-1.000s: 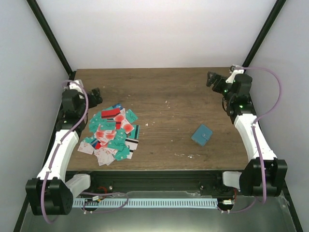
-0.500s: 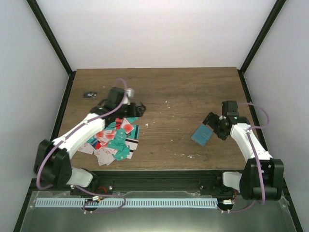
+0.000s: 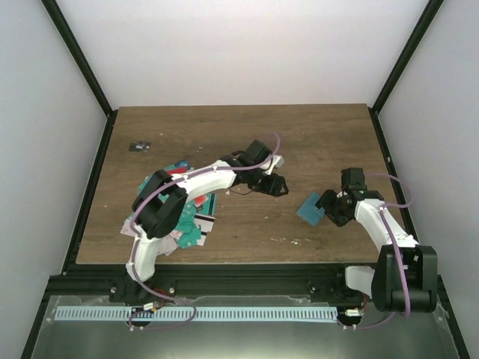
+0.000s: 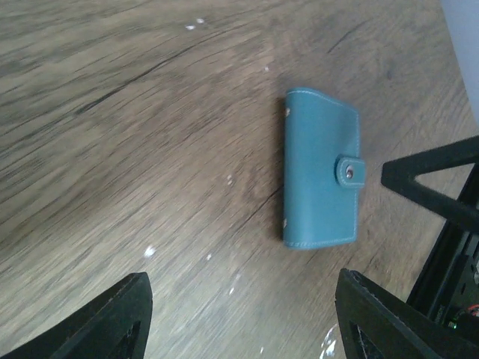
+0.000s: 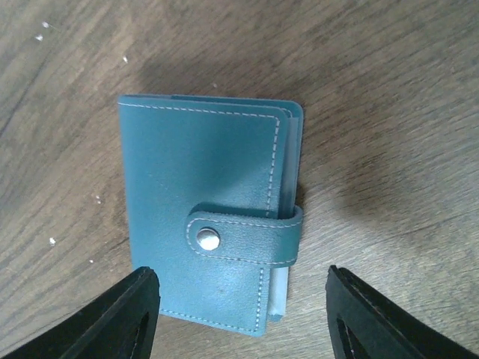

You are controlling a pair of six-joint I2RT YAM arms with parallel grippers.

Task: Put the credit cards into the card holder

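Both claws are standing spread and empty; the right claw (image 5: 239, 278) is hovering nearest, above the near edge of the shut card holder (image 5: 202, 187) lying flat on the worktop (image 3: 247, 127), its long axis pointing away from the fingers; the left claw (image 4: 241, 280) is facing it, near but apart.

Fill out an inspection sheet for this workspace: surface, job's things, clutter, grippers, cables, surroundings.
Surface: wooden table, with scattered white specks.
Job's things: card holder lies flat right of centre, closed, its tab snapped. The credit cards are heaped at the left, none in the holder.
Clutter: small dark object near the far left corner; too small to identify.
Grippers: left gripper is open and empty, left of the holder. Right gripper is open with the holder beyond its fingertips.
Cables: purple cables, one along each arm.
Surroundings: white walls and black frame posts.
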